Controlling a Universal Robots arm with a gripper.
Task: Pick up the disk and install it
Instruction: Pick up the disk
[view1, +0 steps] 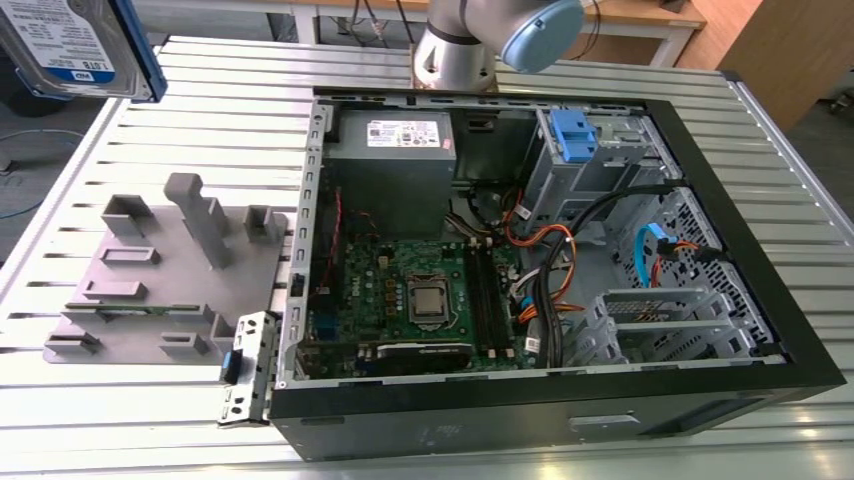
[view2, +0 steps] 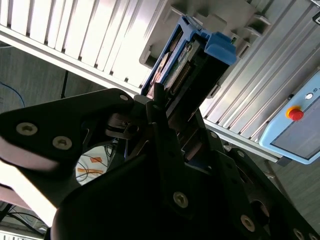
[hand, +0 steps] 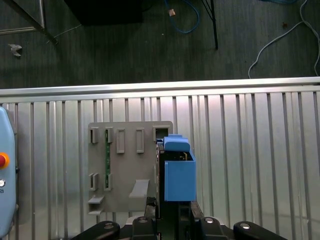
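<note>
Spreading across the scene is a ribbed silver aluminium table (view1: 120, 420). On it, from the centre toward four o'clock in the exterior view, a black desktop computer case (view1: 534, 412) lies on its side with its panel off, motherboard and cables exposed. At nine o'clock of the case sits a flat grey plastic fixture plate (view1: 147, 290) with upright holders. The flat silver metal disk (view1: 67, 45), white-and-blue labelled and edged by a blue plastic carrier frame, hangs in the air at ten o'clock in that view. The first wrist view shows it lifted above the plate and touching nothing else. The black gripper (view2: 172, 107) has its fingers (view2: 162, 135) clamped on the disk's two faces. The pick-up looks done and the carry is, I judge, the step in hand. Installing would call for moving the disk over to the grey metal drive cage (view1: 601, 165) at four o'clock inside the case and squaring it to the slot.
</note>
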